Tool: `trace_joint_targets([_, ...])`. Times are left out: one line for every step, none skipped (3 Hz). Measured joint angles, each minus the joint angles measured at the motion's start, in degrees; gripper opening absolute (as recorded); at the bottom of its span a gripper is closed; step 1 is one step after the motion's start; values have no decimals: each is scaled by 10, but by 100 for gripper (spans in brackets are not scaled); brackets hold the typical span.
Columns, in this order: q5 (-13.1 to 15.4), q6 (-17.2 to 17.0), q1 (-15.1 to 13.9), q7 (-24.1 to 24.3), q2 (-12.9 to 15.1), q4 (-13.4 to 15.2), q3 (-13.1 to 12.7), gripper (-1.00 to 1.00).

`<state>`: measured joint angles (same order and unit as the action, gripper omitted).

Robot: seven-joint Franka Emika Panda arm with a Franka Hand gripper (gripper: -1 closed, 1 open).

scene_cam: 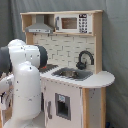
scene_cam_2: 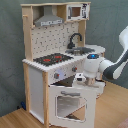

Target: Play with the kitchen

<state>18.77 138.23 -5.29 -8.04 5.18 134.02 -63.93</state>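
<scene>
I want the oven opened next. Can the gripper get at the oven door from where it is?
Probably yes. In the second exterior view the gripper has its fingers down behind the oven door, with nothing visible between them.

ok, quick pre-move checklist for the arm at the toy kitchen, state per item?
1. Oven door: hinged partly open, tilted outward in the second exterior view. ok.
2. End effector: in front of the kitchen, fingers behind the door, below its top edge. Contact with the door: cannot tell.
3. End effector open or shut: cannot tell.
4. Hob: nothing standing on it. ok.
5. Faucet: upright over the sink, apart from the arm. ok.
6. First exterior view: the arm's body hides the kitchen's left front. not ok for monitoring.
</scene>
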Motion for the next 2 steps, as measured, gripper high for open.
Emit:
trace_joint_targets([0, -17, 0, 54, -4, -15, -12, -100])
trace_joint_targets([0, -19, 0, 55, -4, -16, -12, -100])
